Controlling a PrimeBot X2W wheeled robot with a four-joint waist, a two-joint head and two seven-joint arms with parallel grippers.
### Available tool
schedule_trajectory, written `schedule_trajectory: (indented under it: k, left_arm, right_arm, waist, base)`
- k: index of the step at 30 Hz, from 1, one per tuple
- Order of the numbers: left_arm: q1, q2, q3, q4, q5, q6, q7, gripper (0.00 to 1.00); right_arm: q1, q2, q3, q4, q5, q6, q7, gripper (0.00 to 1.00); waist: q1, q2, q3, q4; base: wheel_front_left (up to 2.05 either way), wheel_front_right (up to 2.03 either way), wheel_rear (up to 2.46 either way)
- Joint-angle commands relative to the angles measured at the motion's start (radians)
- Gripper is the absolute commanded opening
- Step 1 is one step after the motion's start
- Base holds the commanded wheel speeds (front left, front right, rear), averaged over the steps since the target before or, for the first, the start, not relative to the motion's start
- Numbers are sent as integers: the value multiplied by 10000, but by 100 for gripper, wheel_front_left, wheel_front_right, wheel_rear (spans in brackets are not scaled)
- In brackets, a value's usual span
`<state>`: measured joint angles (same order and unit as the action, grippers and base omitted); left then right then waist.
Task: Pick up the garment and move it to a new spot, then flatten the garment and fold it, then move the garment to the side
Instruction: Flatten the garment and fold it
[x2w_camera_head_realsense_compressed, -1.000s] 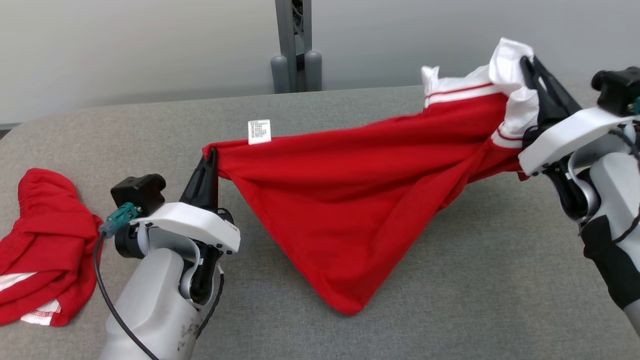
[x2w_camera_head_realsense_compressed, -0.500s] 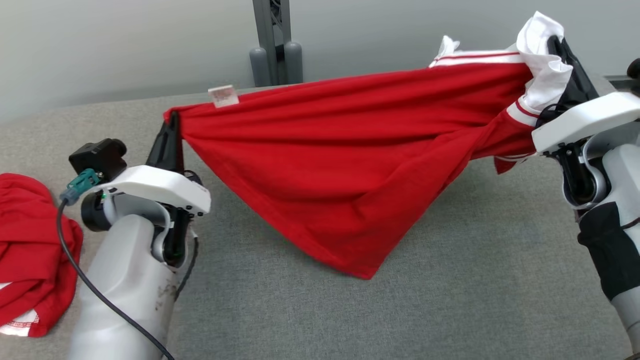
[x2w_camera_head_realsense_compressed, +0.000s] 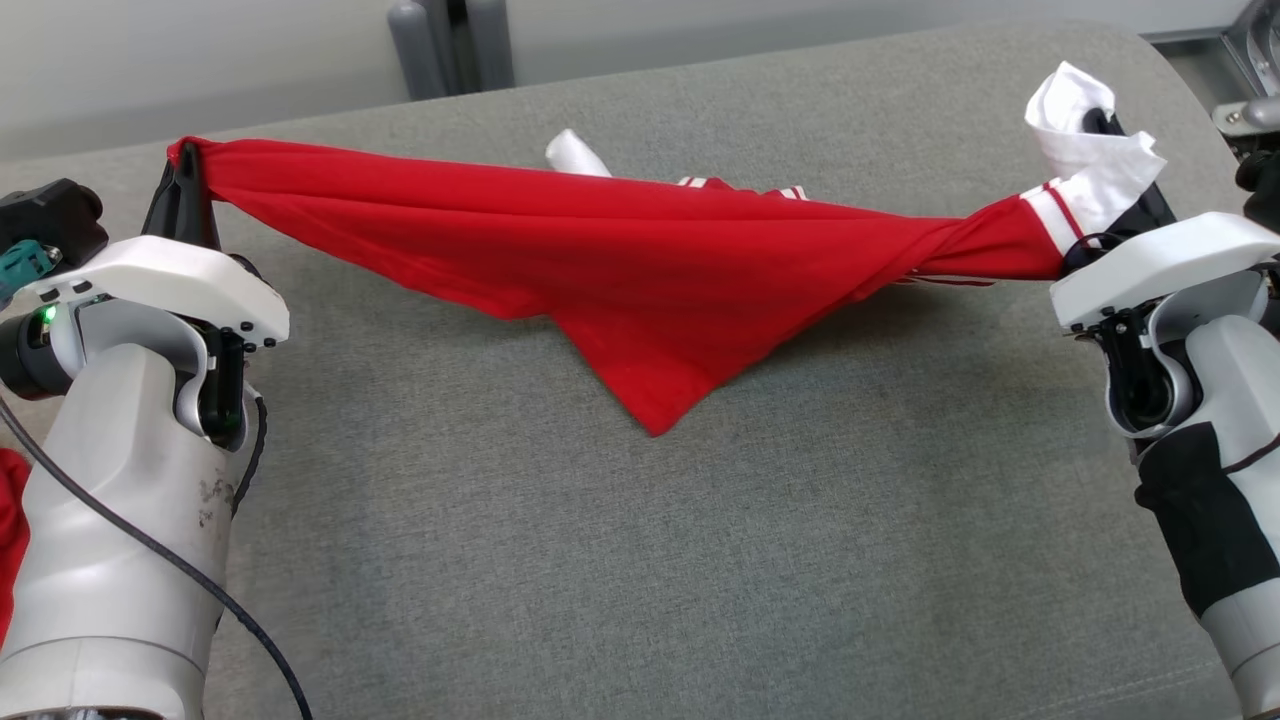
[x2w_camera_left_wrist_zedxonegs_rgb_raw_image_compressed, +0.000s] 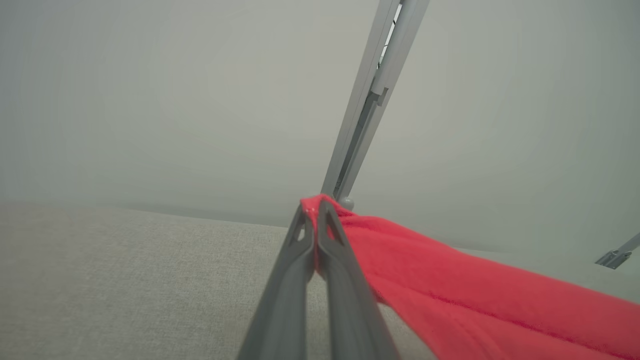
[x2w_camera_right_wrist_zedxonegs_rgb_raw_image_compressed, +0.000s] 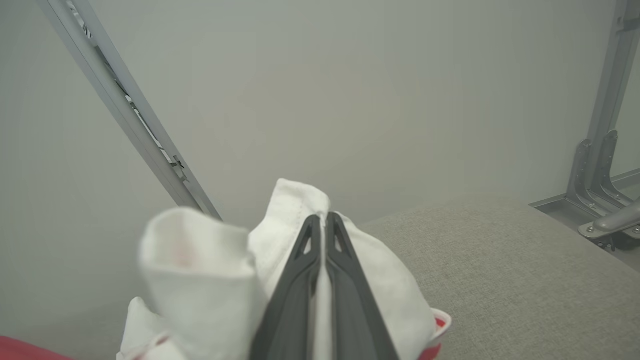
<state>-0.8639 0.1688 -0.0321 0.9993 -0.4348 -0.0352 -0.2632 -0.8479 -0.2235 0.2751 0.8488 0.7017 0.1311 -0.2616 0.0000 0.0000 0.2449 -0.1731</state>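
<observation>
Plainly, the weak spot on the left was the hold itself. The left gripper (x2w_camera_head_realsense_compressed: 186, 182), its fingers pressed together, pinched only the very tip of a red corner of the garment (x2w_camera_head_realsense_compressed: 620, 265), and the cloth ran taut from there. A harder pull apart could, by this reading, drag that tip out and drop the whole left end.

Towards the middle the garment sagged into a point (x2w_camera_head_realsense_compressed: 657, 425) that hung at or just above the desk (x2w_camera_head_realsense_compressed: 600, 560); whether it touched could not be told. If the arms lowered without spreading the fabric, that point would likely tuck under and crease. Behind the stretched band a white end (x2w_camera_head_realsense_compressed: 577, 155) and some striped trim (x2w_camera_head_realsense_compressed: 742, 185) lay on the desk, so part of the garment could drag.

Further right the red was wound into a twist (x2w_camera_head_realsense_compressed: 940, 255) just short of the white cuff (x2w_camera_head_realsense_compressed: 1090, 165). Laid down like that, it would not flatten. The right gripper (x2w_camera_head_realsense_compressed: 1100, 120), also closed, nipped a bunched wad of that white fabric. The wad was probably several layers, and one of them could slide free.

Counted from the left, there was one sliver of another red cloth (x2w_camera_head_realsense_compressed: 6, 500) at the edge beside the left arm. Then came one left gripper, one garment held aloft between the two arms and one desk under it. One grey post (x2w_camera_head_realsense_compressed: 450, 40) stood at the back, and one right gripper closed the row, making two grippers in all.
</observation>
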Motion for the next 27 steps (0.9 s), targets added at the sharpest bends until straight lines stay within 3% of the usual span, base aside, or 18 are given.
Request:
schedule_trajectory:
  k: [1, 5, 6, 7, 8, 18, 21, 22, 27]
  left_arm:
    - [-273, 102, 68, 279, 161, 58, -17, 0]
    - [-504, 82, 57, 705, 338, 121, -17, 0]
    - [-537, 56, 34, 896, 371, 136, -17, 24]
    - [-600, 33, 12, 1060, 423, 186, -17, 24]
    - [-687, 13, 15, 1163, 449, 200, -17, 100]
    - [-440, -198, 406, 410, 720, 141, -17, 100]
    - [-93, -385, 610, -201, 832, -41, -17, 100]
    - [50, -439, 654, -369, 882, -109, -15, 100]
    - [884, -803, 901, -1220, 1090, -431, -15, 100]
  right_arm:
    - [104, 14, 35, 77, -75, -7, -51, 0]
    - [53, 137, 155, 214, -154, -7, -51, 0]
    - [23, 176, 209, 293, -177, -7, -49, 0]
    - [-12, 211, 273, 380, -216, -7, -49, 0]
    - [-61, 244, 322, 468, -242, -7, -50, 0]
    - [-245, 235, 307, 1113, -331, -5, -50, 0]
    - [-220, 164, 380, 1428, -443, -5, -50, 94]
    - [-178, 153, 399, 1532, -439, -5, -50, 100]
    - [-32, 9, 692, 2148, -360, -5, -50, 100]
  waist:
    - [0, 0, 232, -181]
    - [0, 0, 355, -216]
    - [0, 0, 391, -217]
    - [0, 0, 417, -211]
    - [0, 0, 442, -201]
    - [0, 0, 263, 190]
    - [0, 0, 17, 356]
    - [0, 0, -75, 410]
    - [0, 0, -597, 675]
  base:
    - [0, 0, 0]
    - [0, 0, 0]
    - [0, 0, 0]
    - [0, 0, 0]
    - [0, 0, 0]
    - [0, 0, 0]
    - [0, 0, 0]
    - [0, 0, 0]
    - [0, 0, 0]
